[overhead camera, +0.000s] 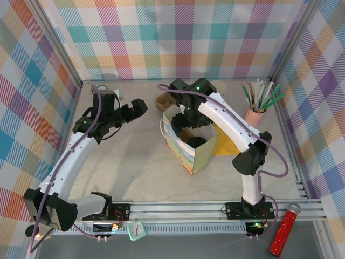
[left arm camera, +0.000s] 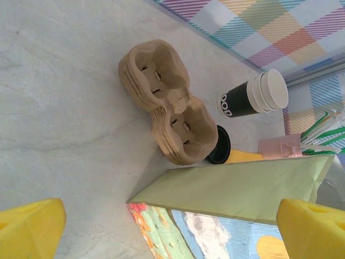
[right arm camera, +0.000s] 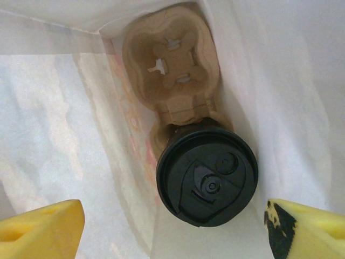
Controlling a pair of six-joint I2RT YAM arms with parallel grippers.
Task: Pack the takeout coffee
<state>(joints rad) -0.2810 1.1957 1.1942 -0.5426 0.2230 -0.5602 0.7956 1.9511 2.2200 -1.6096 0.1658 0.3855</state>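
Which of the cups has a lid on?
The black-lidded cup inside the paper bag. The stacked cups standing on the table show open cream rims instead.

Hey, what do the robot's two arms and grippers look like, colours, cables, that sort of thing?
The left arm and right arm have white links between black joints, with a purple cable along each. A green light glows on the right arm. The left gripper and right gripper carry yellow foam pads; one right pad is smudged black.
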